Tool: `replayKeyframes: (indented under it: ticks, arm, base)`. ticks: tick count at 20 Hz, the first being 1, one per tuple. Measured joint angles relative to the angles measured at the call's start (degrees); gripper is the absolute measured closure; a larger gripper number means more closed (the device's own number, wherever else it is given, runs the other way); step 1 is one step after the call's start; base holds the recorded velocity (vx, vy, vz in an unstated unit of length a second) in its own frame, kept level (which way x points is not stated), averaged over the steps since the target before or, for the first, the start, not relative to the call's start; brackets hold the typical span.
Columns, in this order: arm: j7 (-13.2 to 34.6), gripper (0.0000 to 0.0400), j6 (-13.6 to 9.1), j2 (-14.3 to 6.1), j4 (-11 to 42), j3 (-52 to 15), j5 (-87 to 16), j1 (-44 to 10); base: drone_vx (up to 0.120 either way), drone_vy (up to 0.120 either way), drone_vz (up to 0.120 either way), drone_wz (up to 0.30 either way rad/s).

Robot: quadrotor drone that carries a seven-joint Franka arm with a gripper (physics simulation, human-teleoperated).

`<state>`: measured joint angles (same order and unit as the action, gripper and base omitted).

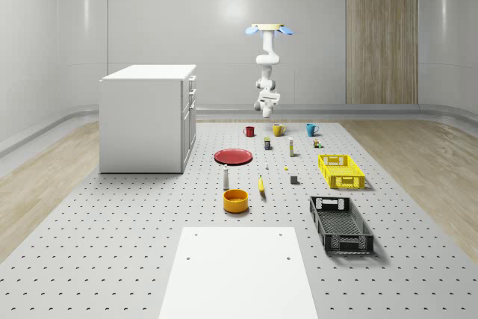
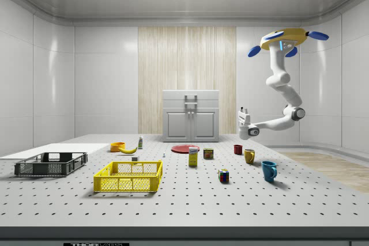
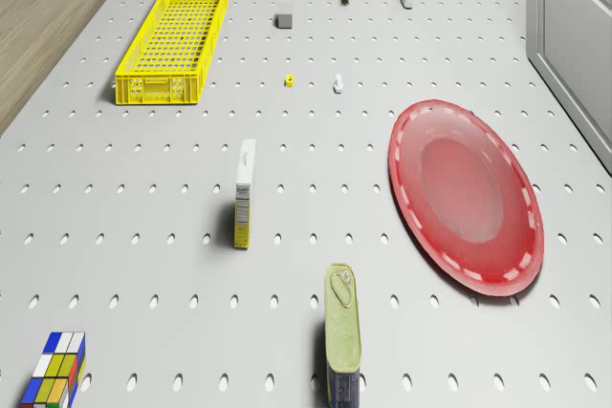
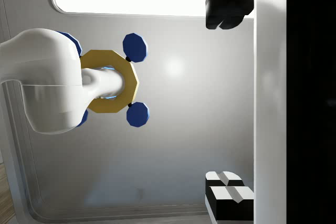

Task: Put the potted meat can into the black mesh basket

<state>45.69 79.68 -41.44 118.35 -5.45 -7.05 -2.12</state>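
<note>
White perforated flooring lay far below the gripper (image 2: 244, 114), fingers parted and empty; the potted meat can (image 2: 208, 153) stood upright, forward and beneath it.

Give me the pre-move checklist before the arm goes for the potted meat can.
1. Gripper free: ok. The wrist view shows its fingers apart with nothing between them.
2. Gripper aimed at the potted meat can: not ok. It points up, toward the ceiling and the drone.
3. Can free to grasp: ok. It stands on the mat, apart from the red plate.
4. Drone airborne: ok. It hovers high over the mat's far end, the can low in the drone view.
5. Black mesh basket ready: ok. It sits open side up at the mat's near end.
</note>
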Motion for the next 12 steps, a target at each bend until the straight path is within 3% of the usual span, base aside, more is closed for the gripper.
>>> replayKeyframes:
  ticks: [7, 12]
  arm:
    - [2.3, 0.0, 0.7, -0.9, 3.3, -11.0, -15.7, -3.5]
    - [7.2, 0.0, 1.9, -3.3, 13.9, -27.0, -40.4, -9.6]
  base:
    - [0.12, -0.12, 0.0, 0.0]
    - [0.12, -0.12, 0.0, 0.0]
